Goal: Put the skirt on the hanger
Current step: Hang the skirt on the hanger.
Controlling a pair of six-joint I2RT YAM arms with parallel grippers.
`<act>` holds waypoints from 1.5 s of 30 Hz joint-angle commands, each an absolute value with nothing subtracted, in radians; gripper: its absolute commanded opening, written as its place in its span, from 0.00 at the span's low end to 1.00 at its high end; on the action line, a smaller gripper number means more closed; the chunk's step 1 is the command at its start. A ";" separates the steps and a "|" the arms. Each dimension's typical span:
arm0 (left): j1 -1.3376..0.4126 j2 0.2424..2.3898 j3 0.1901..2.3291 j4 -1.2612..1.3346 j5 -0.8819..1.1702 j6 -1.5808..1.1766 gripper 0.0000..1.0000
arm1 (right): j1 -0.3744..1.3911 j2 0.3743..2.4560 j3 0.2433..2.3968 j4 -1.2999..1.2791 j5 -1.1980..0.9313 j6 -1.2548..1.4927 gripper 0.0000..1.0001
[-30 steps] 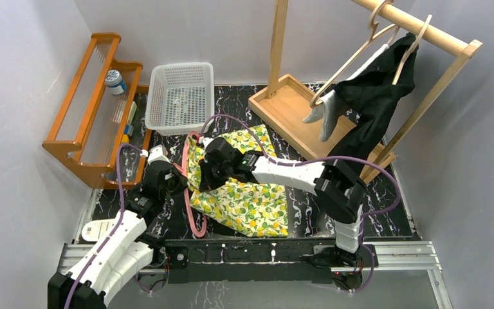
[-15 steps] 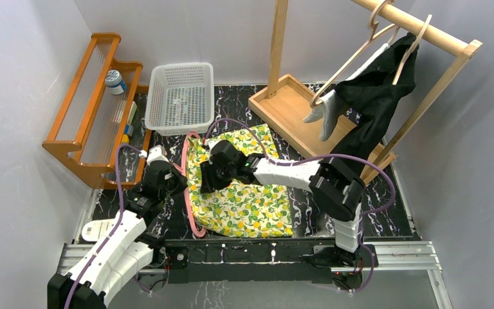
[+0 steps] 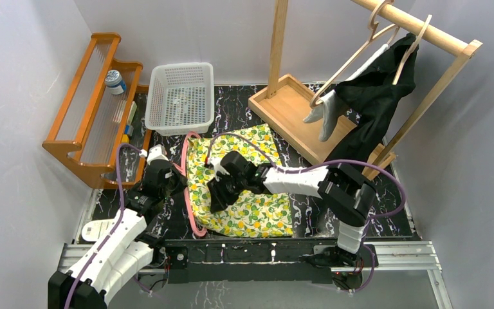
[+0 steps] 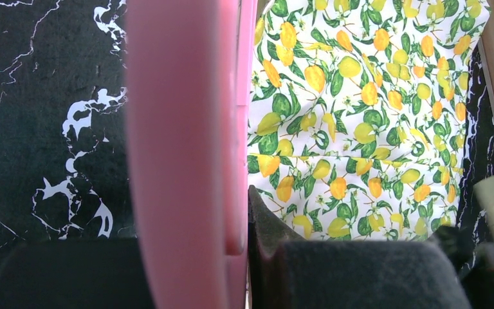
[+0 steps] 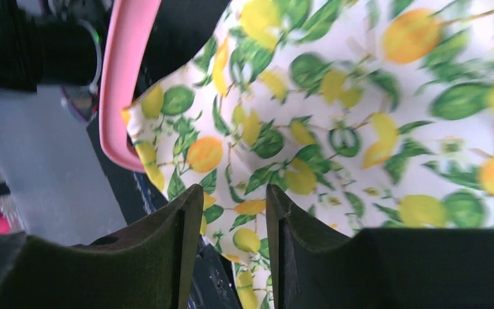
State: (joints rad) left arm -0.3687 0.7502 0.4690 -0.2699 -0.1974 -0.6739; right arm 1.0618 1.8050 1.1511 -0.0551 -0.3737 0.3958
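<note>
The lemon-print skirt (image 3: 244, 193) lies flat on the black table (image 3: 302, 212), in front of the two arms. It is not on the hanger yet. The pink hanger (image 3: 187, 205) is held up above the table, right along the skirt's left edge and touching it. The left claw (image 3: 175, 180) is squeezed tight on the hanger. In the left wrist view the hanger (image 4: 180, 129) fills the space between the claw's two dark fingers (image 4: 360, 277), with the skirt (image 4: 360, 116) just beside it. The right claw (image 3: 213, 198) hangs low over the left part of the skirt, near the front corner. Its two fingers (image 5: 161, 251) stand apart with nothing between them. Past them you can see the skirt (image 5: 360, 96) and the round end of the hanger (image 5: 119, 96). I think the job is at the step of getting the skirt's edge onto the hanger, and most of it is left to do. Next, the right claw needs to go down onto the skirt's edge close to the hanger. It should pinch the edge and lift it so the hanger can slide in. The left claw needs to hold the hanger firm while that happens. The skirt is soft and floppy, so it may slip or bunch up. The pinch should be slow and right at the edge. I cannot tell if any part of the hanger is tucked inside the skirt.
</note>
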 commanded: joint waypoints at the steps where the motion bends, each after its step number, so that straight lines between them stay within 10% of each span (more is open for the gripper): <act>1: -0.368 0.763 0.504 -0.303 -0.180 -0.684 0.00 | 1.087 1.765 1.084 0.131 -0.505 0.375 0.46; 28: -0.367 0.715 0.482 -0.349 -0.149 -0.733 0.00 | 1.166 1.937 1.065 0.425 -0.429 0.451 0.33; 36: -0.367 0.705 0.471 -0.365 -0.140 -0.668 0.00 | 1.105 1.669 0.994 0.372 -0.121 0.462 0.49; 45: -0.367 0.750 0.503 -0.313 -0.071 -0.590 0.00 | 1.015 1.820 1.201 0.137 0.029 0.449 0.58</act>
State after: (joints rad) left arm -0.3683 0.7296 0.4747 -0.2913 -0.1356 -0.6407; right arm 1.0313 1.7260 1.0927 0.2588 -0.0910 0.4656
